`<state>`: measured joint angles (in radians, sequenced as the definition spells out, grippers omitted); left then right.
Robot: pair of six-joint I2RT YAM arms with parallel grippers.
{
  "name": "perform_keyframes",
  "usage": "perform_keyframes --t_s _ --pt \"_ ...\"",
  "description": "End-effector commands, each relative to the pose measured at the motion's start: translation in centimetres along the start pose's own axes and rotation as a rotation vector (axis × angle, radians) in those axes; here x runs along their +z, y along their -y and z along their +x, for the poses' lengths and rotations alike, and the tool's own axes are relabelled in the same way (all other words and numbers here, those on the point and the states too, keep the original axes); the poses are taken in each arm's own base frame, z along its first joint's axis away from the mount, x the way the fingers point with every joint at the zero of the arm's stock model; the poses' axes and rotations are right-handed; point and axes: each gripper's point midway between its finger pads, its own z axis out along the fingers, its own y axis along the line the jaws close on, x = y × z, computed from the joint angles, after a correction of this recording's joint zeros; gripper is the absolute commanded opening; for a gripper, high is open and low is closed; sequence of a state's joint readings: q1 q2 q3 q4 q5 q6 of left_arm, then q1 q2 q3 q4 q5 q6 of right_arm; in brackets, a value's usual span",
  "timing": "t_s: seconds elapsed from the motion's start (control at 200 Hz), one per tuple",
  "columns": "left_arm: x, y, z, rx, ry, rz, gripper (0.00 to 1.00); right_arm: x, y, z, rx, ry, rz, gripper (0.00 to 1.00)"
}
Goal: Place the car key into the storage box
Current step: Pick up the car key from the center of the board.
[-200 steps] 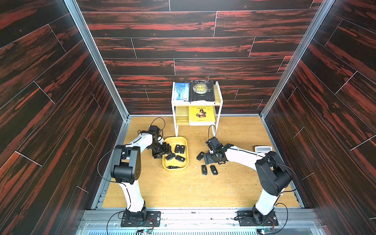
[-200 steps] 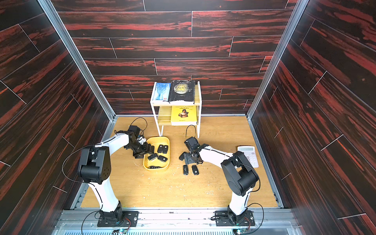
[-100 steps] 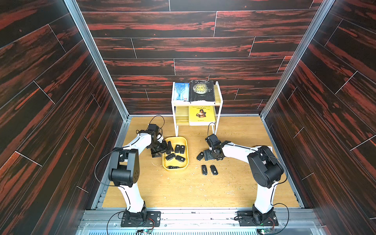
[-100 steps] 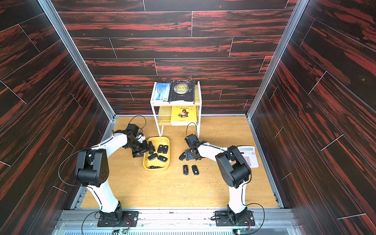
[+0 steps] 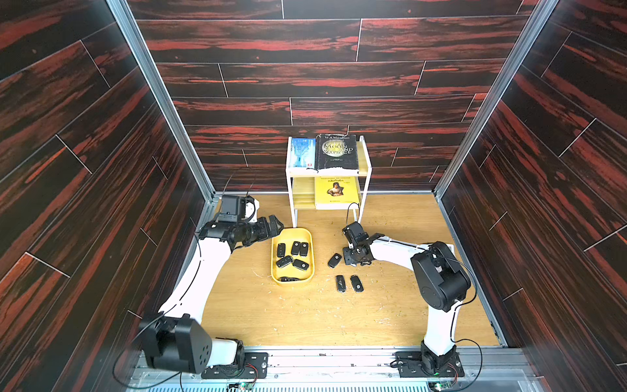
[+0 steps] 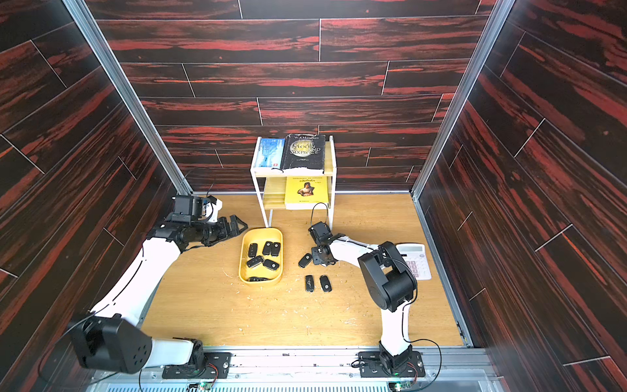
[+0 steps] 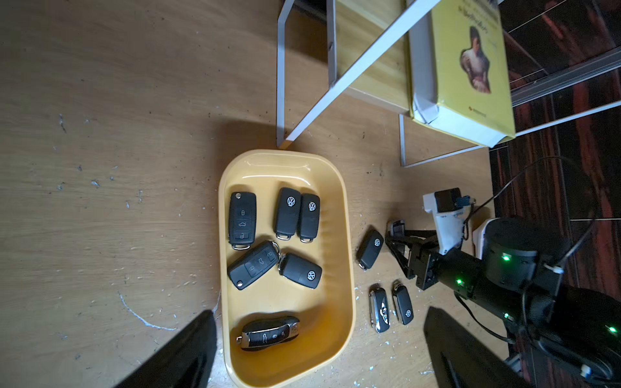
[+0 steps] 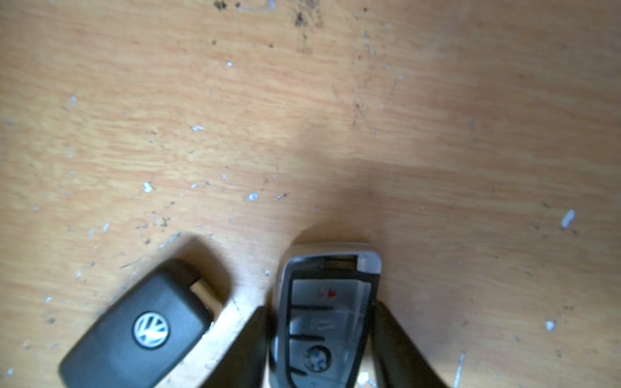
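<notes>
Six fobs (image 7: 242, 218) lie in the storage box (image 7: 332, 302); left pincer (image 5: 276, 226) gapes at its ten o'clock, right pincer (image 8: 322, 322) is closing on the car key (image 8: 327, 285) at three o'clock.

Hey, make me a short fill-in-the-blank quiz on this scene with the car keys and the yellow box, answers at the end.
1. The storage box holds ___ car keys.
2. The left tool hangs near the box with its jaws ___.
3. The right tool is closing on a silver-edged key; the black key beside it shows a ___ badge.
4. The book on the white shelf's lower tier has a ___ cover.
Answers: six; open; VW; yellow.
</notes>
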<state>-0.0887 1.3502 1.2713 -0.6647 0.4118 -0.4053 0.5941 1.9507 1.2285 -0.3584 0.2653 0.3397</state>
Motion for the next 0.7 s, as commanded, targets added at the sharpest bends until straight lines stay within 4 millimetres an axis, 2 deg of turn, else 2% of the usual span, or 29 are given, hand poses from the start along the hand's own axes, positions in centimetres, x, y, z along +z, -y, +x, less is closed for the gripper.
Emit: perform_keyframes --t_s 0.0,0.05,0.125,0.215,0.341,0.406,0.451,0.576,0.696 --pt "-0.3 -0.1 1.4 -0.019 -0.021 0.005 1.00 1.0 0.0 1.8 -0.005 -0.077 -0.002 0.45" --pt "-0.5 0.0 2.1 -0.022 -0.032 0.023 1.00 0.9 0.0 1.8 -0.004 -0.074 -0.004 0.40" --pt "-0.6 -0.1 3.3 -0.042 -0.044 0.036 1.00 0.8 0.1 1.8 -0.004 -0.074 -0.001 0.19" --pt "-0.7 -0.8 5.0 -0.080 -0.055 0.014 1.00 0.6 0.1 1.7 -0.008 -0.077 0.004 0.11" --pt "-1.7 -2.6 7.4 -0.107 -0.055 -0.092 1.00 0.2 0.1 1.5 -0.011 -0.073 0.002 0.08" --pt "-2.0 -3.1 8.5 -0.135 -0.045 -0.109 1.00 -0.1 0.0 1.3 -0.012 -0.072 -0.005 0.01" --pt "-2.0 -3.5 9.1 -0.148 -0.034 -0.119 1.00 -0.3 0.0 1.3 -0.013 -0.071 -0.008 0.00" --pt "-1.5 -5.0 10.8 -0.195 -0.049 -0.164 1.00 -1.3 -0.1 1.1 -0.014 -0.060 -0.018 0.00" --pt "0.3 -5.9 12.9 -0.235 -0.097 -0.182 1.00 -2.7 -0.3 0.7 -0.009 -0.037 -0.042 0.00"
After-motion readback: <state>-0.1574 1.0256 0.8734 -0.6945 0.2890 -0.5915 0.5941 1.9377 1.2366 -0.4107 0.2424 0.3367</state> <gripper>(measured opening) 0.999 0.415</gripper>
